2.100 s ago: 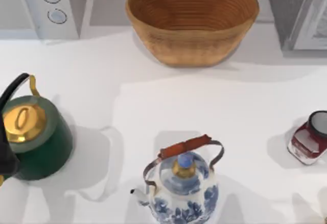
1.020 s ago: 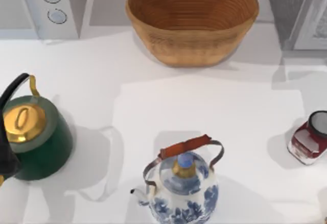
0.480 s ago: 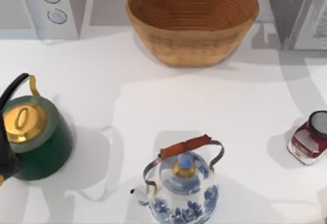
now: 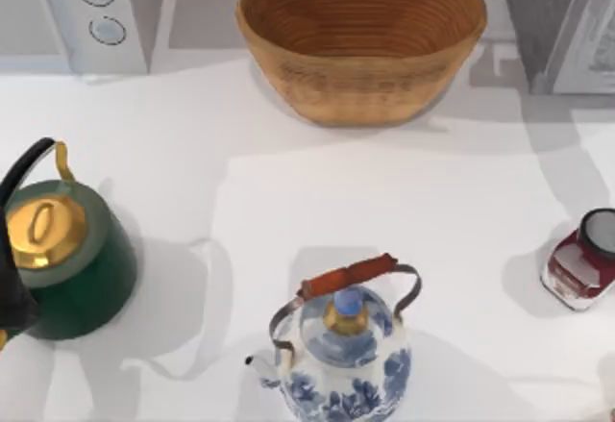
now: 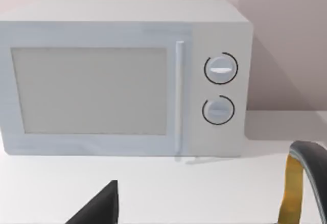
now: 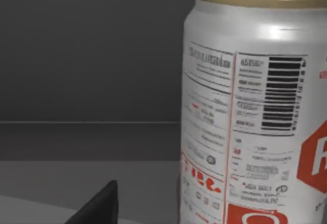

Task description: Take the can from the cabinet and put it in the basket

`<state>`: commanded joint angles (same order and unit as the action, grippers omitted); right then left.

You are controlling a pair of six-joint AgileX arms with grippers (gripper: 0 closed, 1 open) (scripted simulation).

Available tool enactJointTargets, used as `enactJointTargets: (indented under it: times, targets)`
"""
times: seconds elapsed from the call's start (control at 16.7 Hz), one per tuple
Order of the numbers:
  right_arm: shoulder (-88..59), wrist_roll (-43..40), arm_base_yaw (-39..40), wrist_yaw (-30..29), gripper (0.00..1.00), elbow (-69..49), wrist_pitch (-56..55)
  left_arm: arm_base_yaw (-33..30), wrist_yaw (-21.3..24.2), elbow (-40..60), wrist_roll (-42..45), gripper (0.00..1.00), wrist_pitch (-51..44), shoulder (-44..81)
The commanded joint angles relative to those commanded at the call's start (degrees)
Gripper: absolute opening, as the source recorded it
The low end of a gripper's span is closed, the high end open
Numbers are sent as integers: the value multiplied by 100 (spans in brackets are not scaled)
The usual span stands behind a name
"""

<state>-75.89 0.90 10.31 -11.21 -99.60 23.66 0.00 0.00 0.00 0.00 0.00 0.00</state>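
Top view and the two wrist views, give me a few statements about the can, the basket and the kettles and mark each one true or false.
1. The basket holds nothing. True.
2. The can lies on its side. False: it stands upright on a grey surface, gold rim on top.
3. The dark red jar is at the table's left. False: it is at the right edge.
4. The blue-and-white kettle stands nearer the camera than the basket. True.
5. The left wrist view faces the green kettle's lid. False: it faces the white microwave.
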Motion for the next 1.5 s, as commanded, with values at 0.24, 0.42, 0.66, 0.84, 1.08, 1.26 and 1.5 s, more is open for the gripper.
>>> enactJointTargets:
  times: [0.24, 0.42, 0.66, 0.84, 1.08, 1.26, 1.5]
  targets:
    - [-76, -4, -66, -11, 100, 69, -177, 0, 0, 0, 0, 100, 0, 0]
    - [-54, -3, -44, -10, 100, 61, -168, 0, 0, 0, 0, 100, 0, 0]
    - [-419, -2, -121, 38, 100, -240, -212, 0, 0, 0, 0, 100, 0, 0]
    - [-925, -1, -222, 131, 100, -662, -297, 0, 0, 0, 0, 100, 0, 0]
    - [-1269, 0, -297, 200, 100, -943, -362, 0, 0, 0, 0, 100, 0, 0]
    - [-1269, 0, -297, 200, 100, -943, -362, 0, 0, 0, 0, 100, 0, 0]
    - [-1269, 0, -297, 200, 70, -943, -362, 0, 0, 0, 0, 100, 0, 0]
